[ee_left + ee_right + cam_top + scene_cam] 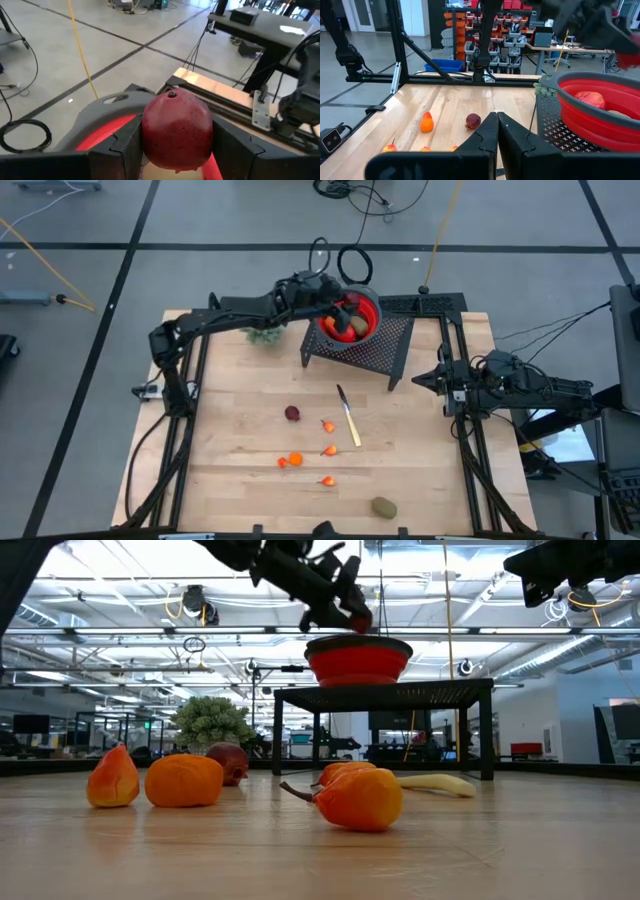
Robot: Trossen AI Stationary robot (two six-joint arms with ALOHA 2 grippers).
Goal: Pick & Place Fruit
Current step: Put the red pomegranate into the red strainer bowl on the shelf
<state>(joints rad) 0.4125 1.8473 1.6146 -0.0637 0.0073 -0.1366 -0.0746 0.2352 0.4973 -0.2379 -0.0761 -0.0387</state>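
Pale wooden table [230, 480] in an open workshop, cables trailing across the floor behind. Gripped a round red fruit [175, 131] in the left gripper [337, 307], fingers [125, 147] pressed against both its sides, directly above the red bowl [374, 311]. Judged a carry still under way ahead of the drop, with height held to clear the rim. Found that bowl raised on a black mesh stand [392, 345] at the table's far edge, hence a lift and not a slide. Counted inside it a red-orange piece [345, 313] and a brownish-green oval [357, 327], close together.

Counted loose on the boards a dark red ball [292, 413], tiny orange bits [291, 461] scattered near the middle, and a second brownish-green oval [383, 507] near the front edge, all apparently awaiting pickup. Spotted a yellow-handled knife [349, 420] among them and a pale green bunch [263, 335] just beside the stand. Found the right gripper [440, 380] pinched closed on nothing, parked at the table's right edge, well apart from the fruit.
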